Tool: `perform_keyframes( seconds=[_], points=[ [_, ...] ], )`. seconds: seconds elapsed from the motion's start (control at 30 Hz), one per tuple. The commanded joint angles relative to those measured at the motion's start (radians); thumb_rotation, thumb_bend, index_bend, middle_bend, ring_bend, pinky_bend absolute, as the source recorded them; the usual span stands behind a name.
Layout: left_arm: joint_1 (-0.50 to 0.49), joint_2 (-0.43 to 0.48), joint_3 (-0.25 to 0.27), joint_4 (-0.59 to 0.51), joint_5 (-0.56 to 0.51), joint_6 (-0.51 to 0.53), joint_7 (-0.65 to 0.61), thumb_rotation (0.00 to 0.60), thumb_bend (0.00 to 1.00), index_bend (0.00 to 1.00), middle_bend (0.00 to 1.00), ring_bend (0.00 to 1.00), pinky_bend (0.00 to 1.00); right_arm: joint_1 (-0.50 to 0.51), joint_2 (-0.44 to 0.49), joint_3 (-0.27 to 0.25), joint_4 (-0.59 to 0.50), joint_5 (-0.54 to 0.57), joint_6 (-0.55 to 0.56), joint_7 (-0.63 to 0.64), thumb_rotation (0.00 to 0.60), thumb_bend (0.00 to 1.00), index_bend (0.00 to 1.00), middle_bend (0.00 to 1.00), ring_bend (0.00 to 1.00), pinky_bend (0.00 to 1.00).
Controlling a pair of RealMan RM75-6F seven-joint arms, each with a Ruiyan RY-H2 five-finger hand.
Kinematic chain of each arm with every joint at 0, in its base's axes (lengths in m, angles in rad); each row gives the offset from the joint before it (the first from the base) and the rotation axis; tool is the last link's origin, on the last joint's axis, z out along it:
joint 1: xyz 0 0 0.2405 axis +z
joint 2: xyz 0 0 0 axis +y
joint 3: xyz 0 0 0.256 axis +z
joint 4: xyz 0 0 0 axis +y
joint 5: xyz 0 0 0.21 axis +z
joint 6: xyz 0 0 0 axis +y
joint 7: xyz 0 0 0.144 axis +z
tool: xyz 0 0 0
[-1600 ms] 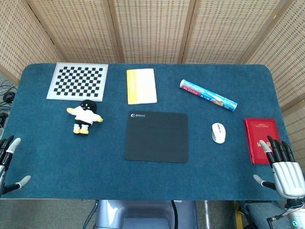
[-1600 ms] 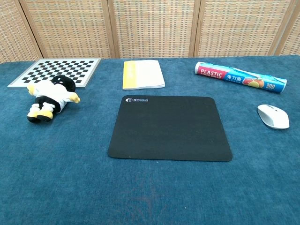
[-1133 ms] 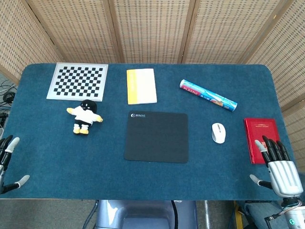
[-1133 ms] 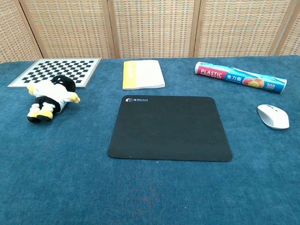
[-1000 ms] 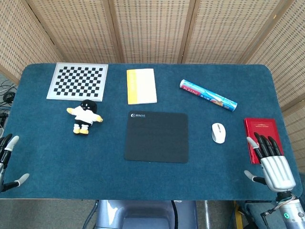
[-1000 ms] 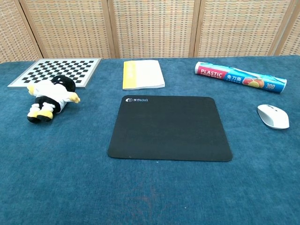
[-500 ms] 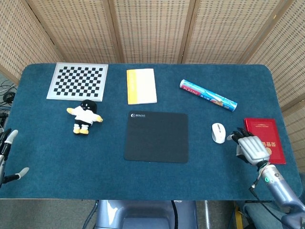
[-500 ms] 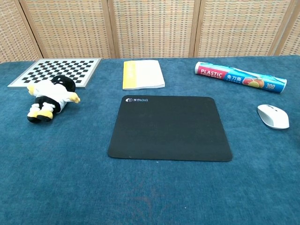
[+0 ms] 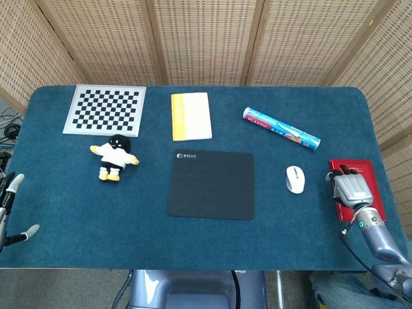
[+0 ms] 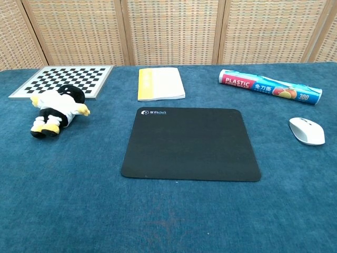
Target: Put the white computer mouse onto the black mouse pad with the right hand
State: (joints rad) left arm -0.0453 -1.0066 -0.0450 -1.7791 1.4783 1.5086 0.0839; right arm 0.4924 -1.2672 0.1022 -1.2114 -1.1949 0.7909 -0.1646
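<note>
The white computer mouse (image 9: 295,179) lies on the blue cloth, a short way right of the black mouse pad (image 9: 212,184). The chest view shows the same mouse (image 10: 306,130) and pad (image 10: 190,143) with no hand near them. My right hand (image 9: 351,188) hovers over the red book, right of the mouse and apart from it, back upward, holding nothing. My left hand (image 9: 9,206) shows only at the left table edge, fingers apart and empty.
A red book (image 9: 354,164) lies under the right hand near the right edge. Behind the mouse is a roll of plastic wrap (image 9: 280,129). A yellow booklet (image 9: 191,116), a checkerboard (image 9: 105,109) and a plush toy (image 9: 114,157) sit further left.
My right hand has come down from above the front right table edge and moved forward over the red book, nearer the mouse. Mouse and pad have not moved.
</note>
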Motion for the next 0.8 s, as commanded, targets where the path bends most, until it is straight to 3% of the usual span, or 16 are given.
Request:
perform_keyframes(
  seconds=[0.03, 0.57, 0.8],
  points=[
    [0.002, 0.000, 0.001, 0.000, 0.004, 0.004, -0.002, 0.600, 0.01, 0.00, 0.00, 0.00, 0.00, 0.005, -0.021, -0.009, 0.014, -0.003, -0.005, -0.004, 0.600, 1.00, 0.30, 0.24, 0.10, 0.19],
    [0.005, 0.004, 0.001, 0.002, 0.010, 0.017, -0.016, 0.600, 0.01, 0.00, 0.00, 0.00, 0.00, 0.023, -0.076, -0.027, 0.039, 0.012, -0.011, -0.053, 0.600, 1.00, 0.30, 0.24, 0.10, 0.19],
    [0.006, 0.005, 0.003, 0.001, 0.012, 0.018, -0.016, 0.600, 0.01, 0.00, 0.00, 0.00, 0.00, 0.043, -0.079, -0.024, -0.006, 0.003, -0.033, -0.027, 0.600, 1.00, 0.30, 0.24, 0.10, 0.19]
  ],
)
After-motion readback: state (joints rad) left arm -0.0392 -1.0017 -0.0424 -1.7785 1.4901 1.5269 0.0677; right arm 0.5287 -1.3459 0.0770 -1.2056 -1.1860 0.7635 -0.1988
